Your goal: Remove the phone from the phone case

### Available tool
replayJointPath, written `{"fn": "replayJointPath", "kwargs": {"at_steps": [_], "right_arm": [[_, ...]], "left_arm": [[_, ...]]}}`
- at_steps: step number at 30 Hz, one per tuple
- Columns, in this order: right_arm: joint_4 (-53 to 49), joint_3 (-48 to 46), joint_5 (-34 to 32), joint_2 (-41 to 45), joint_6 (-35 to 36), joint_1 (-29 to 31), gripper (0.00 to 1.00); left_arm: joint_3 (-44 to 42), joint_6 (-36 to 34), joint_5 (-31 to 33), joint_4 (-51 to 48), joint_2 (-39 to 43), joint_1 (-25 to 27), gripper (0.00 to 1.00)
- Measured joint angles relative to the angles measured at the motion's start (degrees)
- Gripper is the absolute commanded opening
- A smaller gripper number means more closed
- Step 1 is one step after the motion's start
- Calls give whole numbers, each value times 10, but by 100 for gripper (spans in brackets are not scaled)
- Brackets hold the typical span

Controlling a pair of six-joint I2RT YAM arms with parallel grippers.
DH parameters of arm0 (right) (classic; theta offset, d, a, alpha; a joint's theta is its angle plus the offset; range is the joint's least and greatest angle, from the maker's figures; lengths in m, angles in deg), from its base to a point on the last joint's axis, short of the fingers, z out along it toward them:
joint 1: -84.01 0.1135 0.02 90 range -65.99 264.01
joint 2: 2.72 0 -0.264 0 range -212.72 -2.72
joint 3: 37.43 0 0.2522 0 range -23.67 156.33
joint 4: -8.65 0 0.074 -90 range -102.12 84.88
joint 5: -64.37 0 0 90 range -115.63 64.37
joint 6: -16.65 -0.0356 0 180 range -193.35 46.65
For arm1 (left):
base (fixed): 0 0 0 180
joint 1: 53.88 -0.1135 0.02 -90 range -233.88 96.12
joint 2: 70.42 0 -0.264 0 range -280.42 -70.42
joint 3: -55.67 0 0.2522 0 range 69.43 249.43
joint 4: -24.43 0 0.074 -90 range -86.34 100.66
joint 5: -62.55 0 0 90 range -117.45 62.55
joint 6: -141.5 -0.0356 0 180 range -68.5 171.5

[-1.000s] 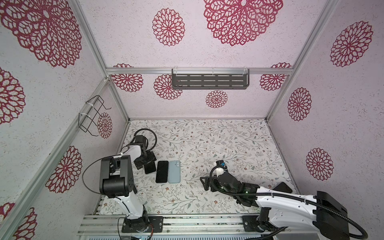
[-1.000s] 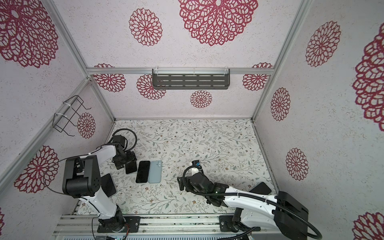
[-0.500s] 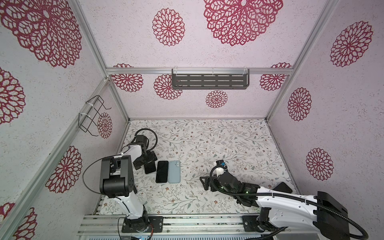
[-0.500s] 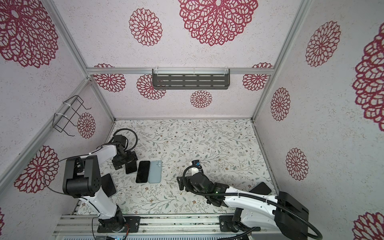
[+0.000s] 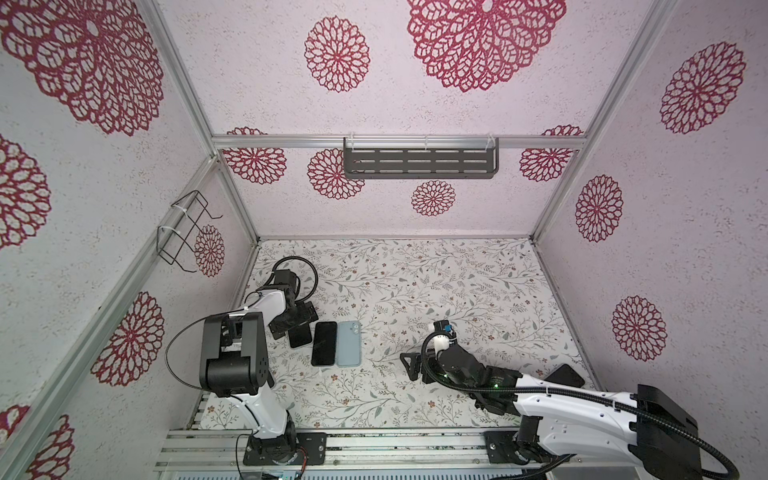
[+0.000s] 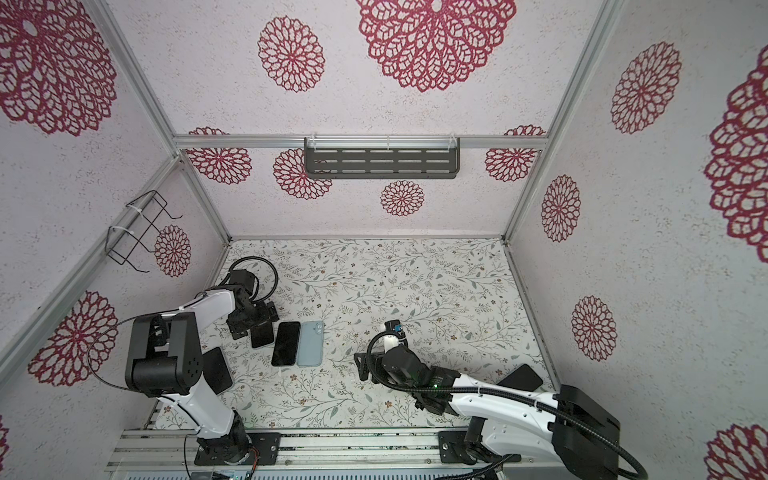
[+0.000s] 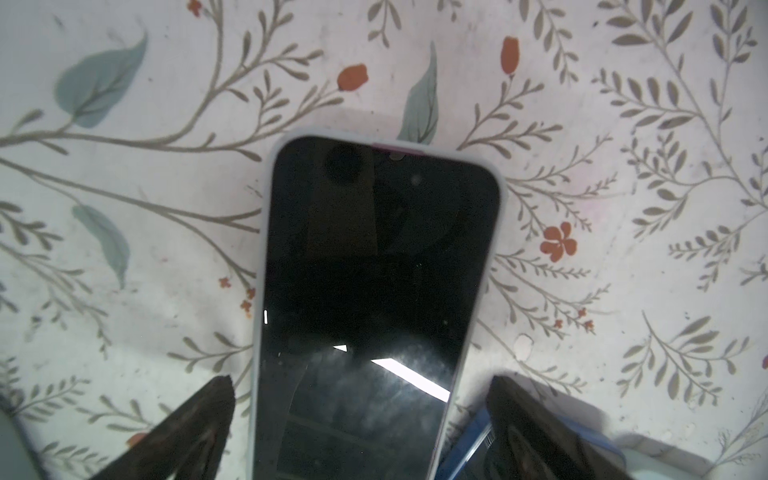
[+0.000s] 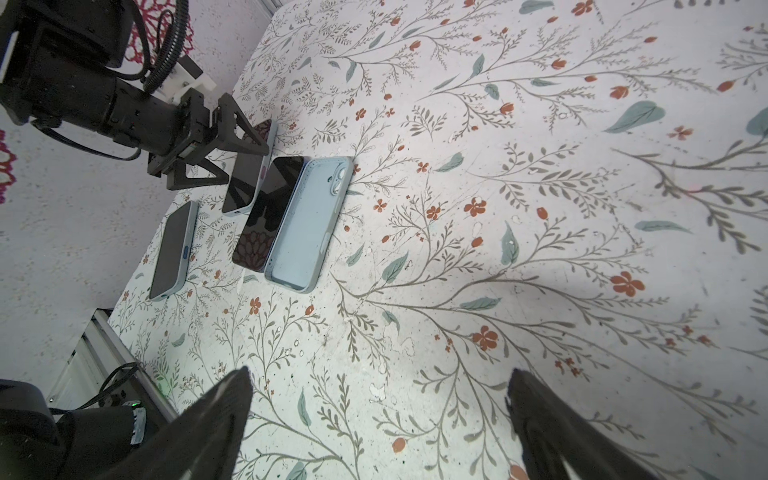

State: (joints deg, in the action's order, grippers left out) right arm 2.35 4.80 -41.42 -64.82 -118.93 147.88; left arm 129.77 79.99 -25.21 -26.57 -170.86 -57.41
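The phone (image 7: 374, 270) sits inside its pale phone case (image 7: 263, 249), screen up, flat on the flowered bench (image 5: 457, 291), at about 9 o'clock from the bench's middle in both top views. A thin pink strip shows between glass and case at one short end. We see the left tool (image 7: 359, 380) open around it: its two dark fingers (image 7: 195, 424) stand one on each long side of the case, with a gap at each side, so nothing is gripped. Just beside it, at its 3 o'clock, lies a bare black phone (image 5: 324, 343). Against that one's 3 o'clock side is an empty light-blue case (image 5: 348, 343), its camera cut-out at the 12 o'clock end. At roughly 7 o'clock from the task's phone a second cased phone (image 6: 216, 370) lies partly hidden by the left arm in a top view. The right tool (image 5: 411, 368) hangs low over bare bench at about 3 o'clock from the light-blue case, well apart from it, its jaws spread wide and holding nothing. Farther out, at 4 o'clock near the bench's edge, a dark handset (image 5: 563, 376) peeks from behind the right arm. On the far wall at 12 o'clock hangs a grey slotted shelf (image 5: 419, 162), and at 10 o'clock a wire rack (image 5: 183, 232) is fixed to the side wall.
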Motion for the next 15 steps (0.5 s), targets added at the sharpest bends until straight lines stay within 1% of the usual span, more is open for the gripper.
{"fn": "replayJointPath", "kwargs": {"at_steps": [9,15], "right_arm": [[0,0,0,0,0,0,99],[0,0,0,0,0,0,99]], "left_arm": [[0,0,2,0,-2,0,95],[0,-1,2,0,-5,-1,90]]}}
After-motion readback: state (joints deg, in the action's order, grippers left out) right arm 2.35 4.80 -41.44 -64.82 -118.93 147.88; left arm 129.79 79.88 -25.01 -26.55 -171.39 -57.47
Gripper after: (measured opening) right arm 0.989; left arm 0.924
